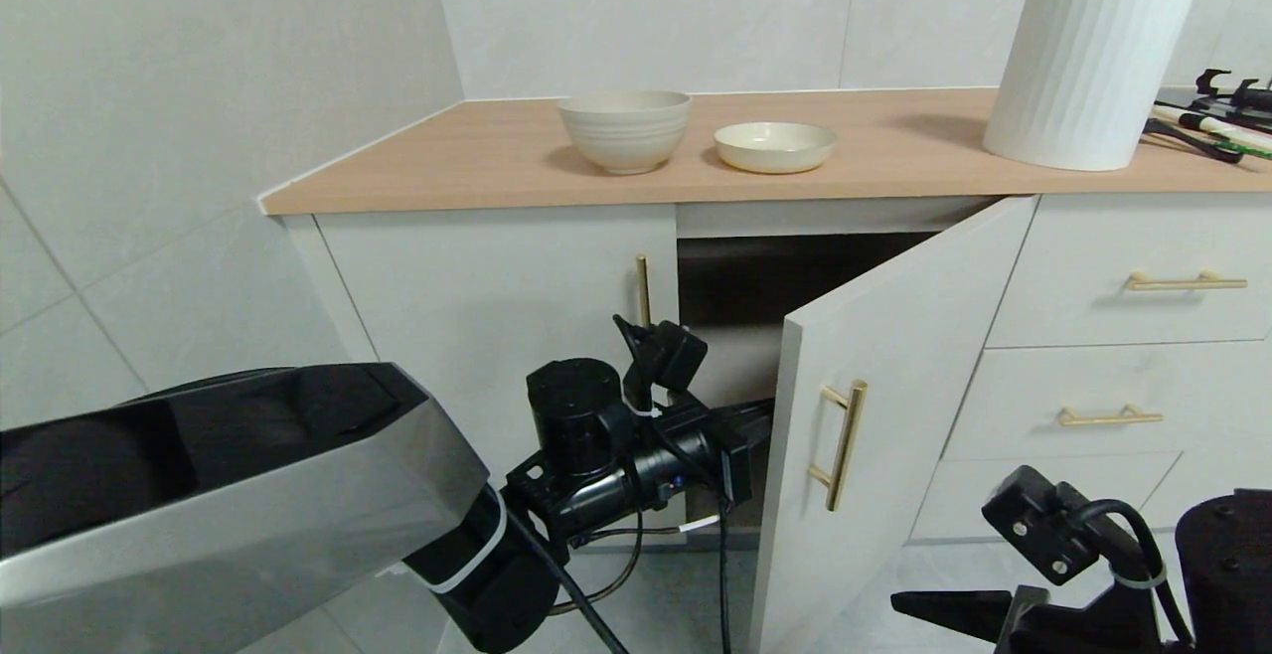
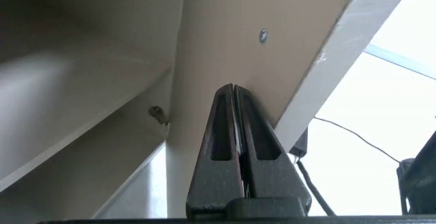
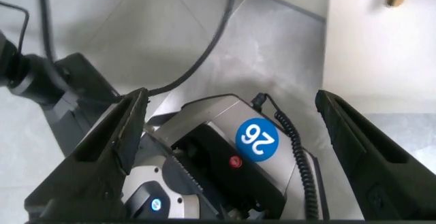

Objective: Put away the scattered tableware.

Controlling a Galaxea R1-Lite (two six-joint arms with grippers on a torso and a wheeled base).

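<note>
Left gripper (image 2: 234, 91), jaws pressed together, tip at the inner face of the open cabinet door (image 1: 894, 386). Bowl (image 1: 625, 129) and shallow dish (image 1: 775, 146) stand side by side on the countertop (image 1: 477, 162) above; ribbed white canister (image 1: 1088, 63) farther right. Right gripper (image 3: 231, 98), jaws wide apart, hangs low.

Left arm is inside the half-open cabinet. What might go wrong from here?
The left gripper, fingers shut, sits at the inner face of the white cabinet door; a slip may let the door swing onto the arm.
The door is only partly open, so bringing the beige ribbed bowl or cream shallow dish inside might clip its edge.
</note>
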